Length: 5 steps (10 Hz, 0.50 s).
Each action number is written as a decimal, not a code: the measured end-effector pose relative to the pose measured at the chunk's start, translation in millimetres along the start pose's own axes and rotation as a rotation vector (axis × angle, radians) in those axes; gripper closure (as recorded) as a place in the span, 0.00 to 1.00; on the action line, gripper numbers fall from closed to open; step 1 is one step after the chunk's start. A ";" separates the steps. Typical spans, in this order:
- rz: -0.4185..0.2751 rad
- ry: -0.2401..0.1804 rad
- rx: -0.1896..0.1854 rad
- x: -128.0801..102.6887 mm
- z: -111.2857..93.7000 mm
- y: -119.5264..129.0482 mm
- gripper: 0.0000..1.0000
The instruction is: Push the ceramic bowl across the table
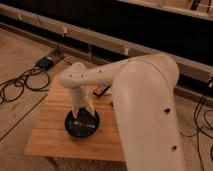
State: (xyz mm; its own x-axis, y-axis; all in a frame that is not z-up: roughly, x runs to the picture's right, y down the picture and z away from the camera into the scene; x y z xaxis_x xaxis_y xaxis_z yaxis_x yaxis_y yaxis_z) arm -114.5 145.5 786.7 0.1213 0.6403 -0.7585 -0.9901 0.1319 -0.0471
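The ceramic bowl (81, 125) is round, shallow and dark, and sits on the light wooden table (50, 127) left of its middle, towards the front. My gripper (82, 115) hangs from the white arm straight over the bowl, its two pale fingers (74, 111) spread and held above the bowl's far half. The fingers hold nothing. My large white arm (145, 115) fills the right of the view and hides the right part of the table; the white cup is hidden behind it.
A small dark flat object (102, 90) lies on the table behind the gripper. A power box (46, 62) and black cables (22, 82) lie on the carpet at the left. A dark wall with a rail runs along the back.
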 end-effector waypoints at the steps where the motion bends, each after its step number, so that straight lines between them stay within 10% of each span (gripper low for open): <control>1: -0.002 0.009 0.005 -6.4 7.4 0.6 0.35; 5: -0.008 0.022 0.012 -37.9 28.5 11.2 0.35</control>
State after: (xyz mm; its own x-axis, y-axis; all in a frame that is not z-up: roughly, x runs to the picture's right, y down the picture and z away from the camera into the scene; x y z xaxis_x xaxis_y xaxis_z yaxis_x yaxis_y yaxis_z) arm -128.2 144.3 833.5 0.1276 0.6226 -0.7721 -0.9882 0.1463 -0.0453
